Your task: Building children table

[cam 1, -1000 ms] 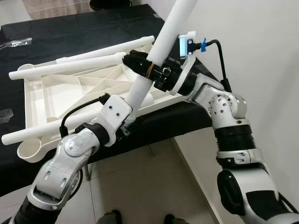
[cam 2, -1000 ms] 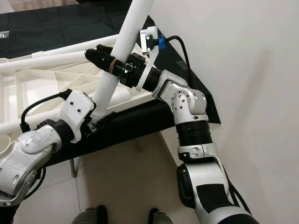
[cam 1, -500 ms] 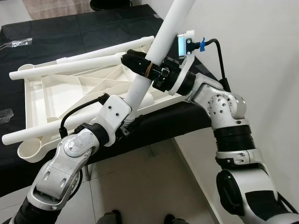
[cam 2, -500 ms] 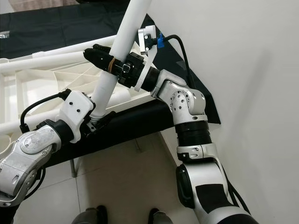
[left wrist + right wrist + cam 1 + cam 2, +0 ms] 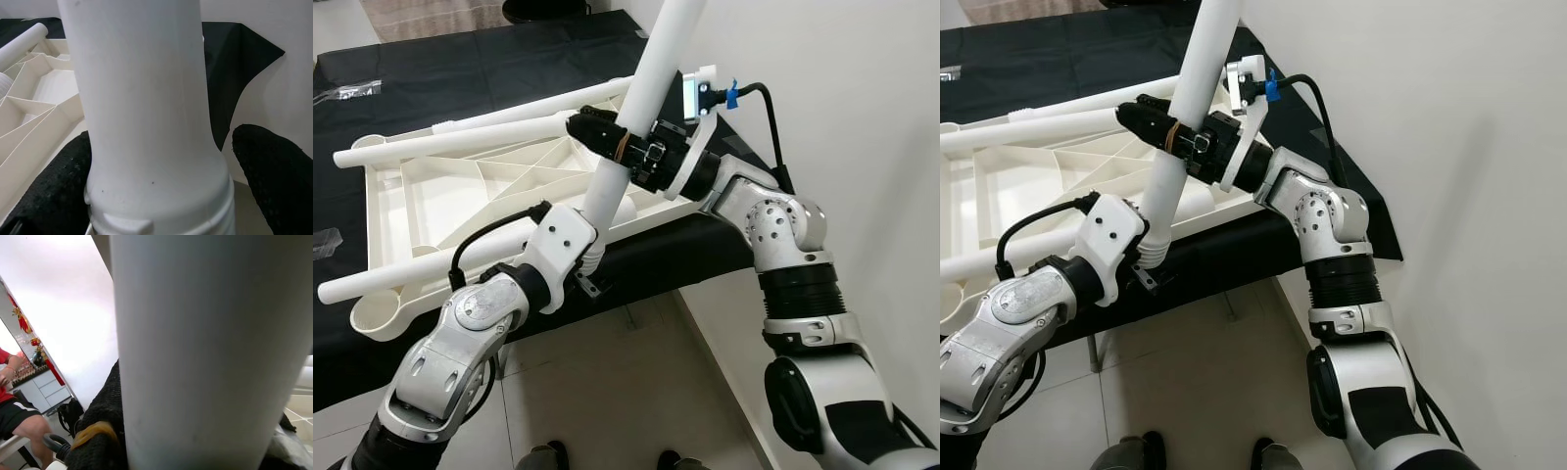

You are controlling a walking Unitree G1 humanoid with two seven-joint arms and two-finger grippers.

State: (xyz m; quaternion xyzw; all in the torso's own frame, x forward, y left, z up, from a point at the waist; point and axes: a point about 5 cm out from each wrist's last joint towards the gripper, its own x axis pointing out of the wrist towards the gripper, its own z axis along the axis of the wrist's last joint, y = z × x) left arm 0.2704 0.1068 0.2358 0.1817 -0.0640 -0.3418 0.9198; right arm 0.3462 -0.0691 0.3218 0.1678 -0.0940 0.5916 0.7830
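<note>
A white table top (image 5: 431, 196) lies upside down on a black-covered surface (image 5: 460, 69). Three white legs (image 5: 460, 142) lie along its sides. A fourth white leg (image 5: 646, 88) stands tilted over the near right corner. My right gripper (image 5: 612, 147) is shut on this leg at mid-height, its finger (image 5: 98, 445) pressed against the tube. My left gripper (image 5: 590, 274) sits at the leg's lower end, open. One finger (image 5: 49, 196) touches the tube and the other finger (image 5: 274, 176) stands a little off it.
An empty round leg socket (image 5: 372, 315) is at the near left corner. A white wall (image 5: 852, 98) rises close on the right. Tiled floor (image 5: 607, 392) lies below the surface's edge. A seated person (image 5: 14, 406) shows far off in the right wrist view.
The leg's top has leaned slightly to the left. My left wrist has turned and slid a little lower at the leg's base. The right gripper keeps its hold.
</note>
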